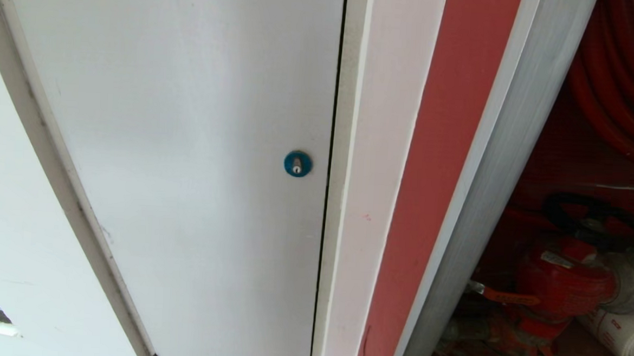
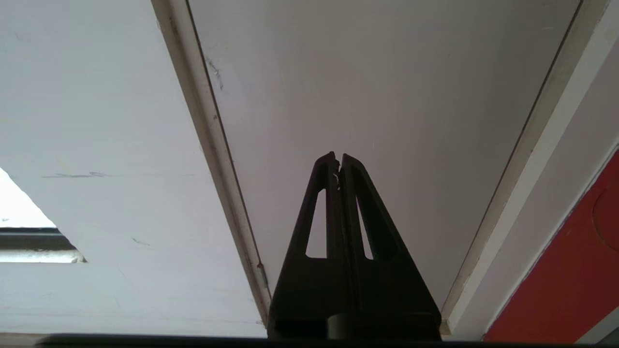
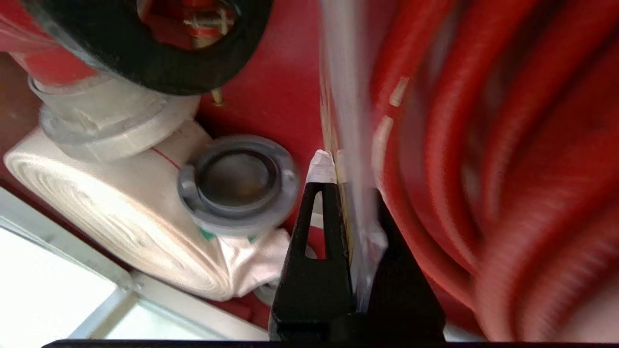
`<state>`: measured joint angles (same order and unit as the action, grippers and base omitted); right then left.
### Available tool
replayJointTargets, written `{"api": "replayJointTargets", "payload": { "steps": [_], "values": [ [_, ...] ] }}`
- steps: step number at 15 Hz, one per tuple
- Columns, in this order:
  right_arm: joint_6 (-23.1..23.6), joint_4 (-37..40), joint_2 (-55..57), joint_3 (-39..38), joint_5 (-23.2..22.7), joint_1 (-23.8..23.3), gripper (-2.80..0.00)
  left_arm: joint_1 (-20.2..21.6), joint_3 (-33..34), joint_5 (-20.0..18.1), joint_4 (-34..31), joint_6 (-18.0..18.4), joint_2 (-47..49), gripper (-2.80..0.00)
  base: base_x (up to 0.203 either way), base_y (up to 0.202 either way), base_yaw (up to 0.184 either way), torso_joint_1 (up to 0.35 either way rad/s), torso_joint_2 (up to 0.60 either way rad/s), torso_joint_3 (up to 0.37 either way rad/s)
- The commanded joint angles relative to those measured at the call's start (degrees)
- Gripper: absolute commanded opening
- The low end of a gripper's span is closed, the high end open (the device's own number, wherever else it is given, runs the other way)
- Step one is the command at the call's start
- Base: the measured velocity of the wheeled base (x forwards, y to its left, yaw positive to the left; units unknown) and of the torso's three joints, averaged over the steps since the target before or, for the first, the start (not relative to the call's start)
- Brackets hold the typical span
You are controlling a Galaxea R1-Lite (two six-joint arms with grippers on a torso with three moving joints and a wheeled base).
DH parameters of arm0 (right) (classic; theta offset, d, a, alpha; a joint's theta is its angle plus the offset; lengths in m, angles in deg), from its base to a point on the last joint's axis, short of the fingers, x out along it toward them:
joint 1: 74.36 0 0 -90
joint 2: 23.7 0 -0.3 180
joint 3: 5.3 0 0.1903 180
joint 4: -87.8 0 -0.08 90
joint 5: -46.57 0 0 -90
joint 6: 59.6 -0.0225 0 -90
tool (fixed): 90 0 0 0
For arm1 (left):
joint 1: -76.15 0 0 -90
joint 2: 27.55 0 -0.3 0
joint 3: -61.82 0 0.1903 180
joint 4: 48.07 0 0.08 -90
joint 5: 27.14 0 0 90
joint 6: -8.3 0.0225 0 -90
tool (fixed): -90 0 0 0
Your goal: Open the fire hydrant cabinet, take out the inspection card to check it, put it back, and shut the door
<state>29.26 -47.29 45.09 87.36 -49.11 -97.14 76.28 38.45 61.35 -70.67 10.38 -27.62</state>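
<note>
Right gripper pinching inspection card edge-on, inside fire hydrant cabinet

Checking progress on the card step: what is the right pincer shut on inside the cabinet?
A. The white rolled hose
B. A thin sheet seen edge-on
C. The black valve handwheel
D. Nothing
B: in the right wrist view the right pincer is shut on the card, a thin sheet seen edge-on between its fingers, beside the red hose reel, apart from the white hose.
</note>
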Motion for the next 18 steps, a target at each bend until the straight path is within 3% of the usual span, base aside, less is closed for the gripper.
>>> {"api": "replayJointTargets", "payload": {
  "steps": [1,7,18],
  "values": [
    [1.42,0.12,2.23,-0.02,-2.77,-3.86,-2.80,0.04,0.62,0.02,0.02,0.02,0.07,-2.80,0.000,0.000,0.000,0.000,0.00,0.000],
    [3.14,0.01,3.98,-0.28,-7.40,-8.22,-2.80,0.04,0.70,0.02,0.02,0.02,0.07,-2.80,0.000,0.000,0.000,0.000,0.00,0.000],
    [6.02,-4.13,5.39,-1.35,-8.73,-8.24,-2.80,0.11,0.66,0.02,0.02,0.02,0.07,-2.80,0.000,0.000,0.000,0.000,0.00,0.000]
  ]
}}
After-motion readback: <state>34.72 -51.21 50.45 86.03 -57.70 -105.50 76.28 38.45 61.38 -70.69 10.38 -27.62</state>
